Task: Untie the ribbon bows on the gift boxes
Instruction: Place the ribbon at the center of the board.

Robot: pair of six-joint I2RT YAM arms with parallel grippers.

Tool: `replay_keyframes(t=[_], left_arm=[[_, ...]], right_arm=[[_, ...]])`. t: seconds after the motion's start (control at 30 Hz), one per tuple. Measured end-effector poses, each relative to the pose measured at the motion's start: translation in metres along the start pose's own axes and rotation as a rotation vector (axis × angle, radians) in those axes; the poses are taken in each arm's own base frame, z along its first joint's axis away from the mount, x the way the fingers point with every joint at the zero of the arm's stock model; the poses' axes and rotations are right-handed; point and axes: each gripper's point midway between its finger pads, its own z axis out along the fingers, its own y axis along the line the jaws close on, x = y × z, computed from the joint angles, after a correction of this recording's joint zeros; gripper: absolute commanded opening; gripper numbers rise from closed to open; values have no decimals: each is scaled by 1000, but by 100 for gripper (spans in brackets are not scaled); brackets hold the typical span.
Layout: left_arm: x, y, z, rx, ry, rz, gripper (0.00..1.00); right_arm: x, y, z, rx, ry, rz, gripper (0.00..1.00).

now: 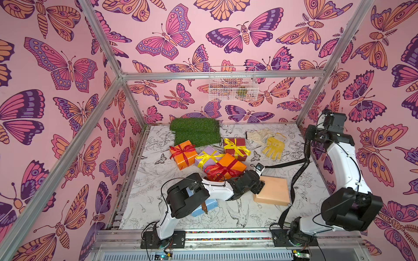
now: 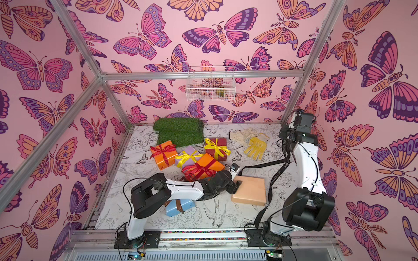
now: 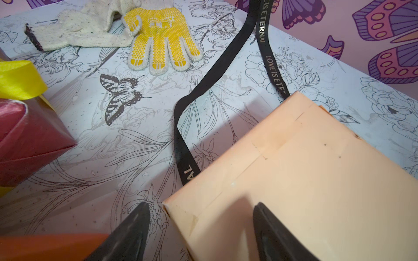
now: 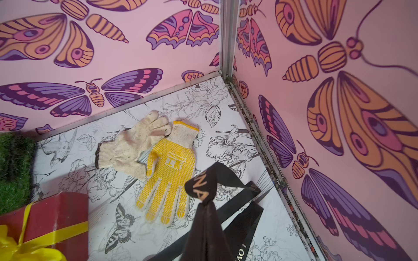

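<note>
Left gripper [image 3: 201,206], jaws apart, straddles a corner of the peach box [image 3: 305,180]. Right gripper [image 4: 204,204], raised, is clamped on the black ribbon [image 3: 187,106], which runs down to the box.

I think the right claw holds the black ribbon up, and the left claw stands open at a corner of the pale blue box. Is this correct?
Only the box is wrong. The left wrist view shows the left claw standing open at a corner of the peach box, not the pale blue one. The right claw does hold the black ribbon up.
</note>
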Motion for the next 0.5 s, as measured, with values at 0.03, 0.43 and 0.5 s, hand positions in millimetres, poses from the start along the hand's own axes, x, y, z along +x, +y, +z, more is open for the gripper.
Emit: replay_keyframes(t=[0.03, 0.43, 0.5], left_arm=[[0, 0, 0, -2, 0, 0, 74], [0, -1, 0, -10, -3, 11, 74], [0, 0, -1, -12, -4, 10, 74]], right_arm=[[5, -1, 11, 2, 20, 1, 0], [72, 2, 125, -39, 236, 62, 40], [72, 5, 131, -47, 245, 57, 53]])
